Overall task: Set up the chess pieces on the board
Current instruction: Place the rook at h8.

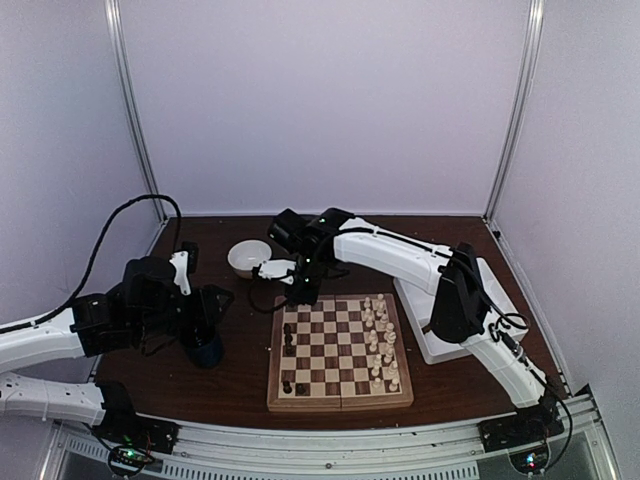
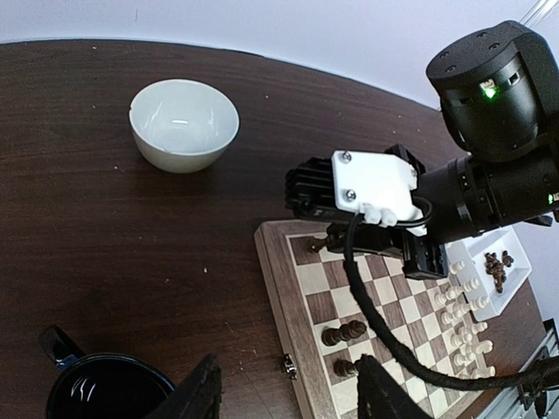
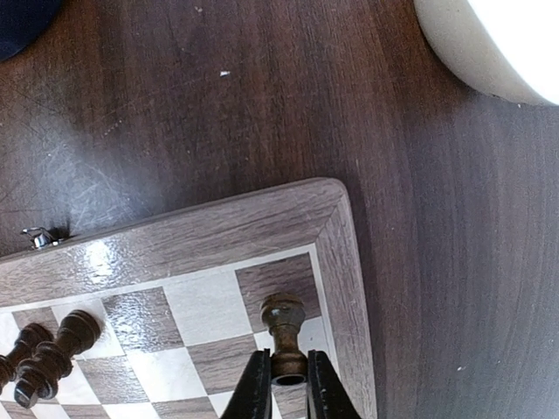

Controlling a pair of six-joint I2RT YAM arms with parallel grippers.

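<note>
A dark piece [image 3: 284,327] is over the far left corner square of the board [image 3: 218,227], pinched between the two fingers of the right claw [image 3: 286,367], which press against its sides. Whether its base touches the square I cannot tell. A few other dark pieces [image 3: 52,349] stand on the board's left files, nearer the arms than the held one. The cream pieces [image 1: 380,340] stand crowded along the board's right two files. The right arm reaches across the board's far edge to that corner. Beyond the far left corner of the board, well apart from it, a white bowl [image 2: 183,122] sits on the dark wooden surface [image 2: 131,244]. To the left of the board, near its near half, is a dark mug [image 2: 96,388]. The left claw [image 2: 288,393] hangs above the surface between the mug and the board's left edge, its fingers spread and nothing between them. Just beside the board's right edge lies a white tray [image 1: 420,335], partly under the right arm, with more dark chessmen lying in it.
</note>
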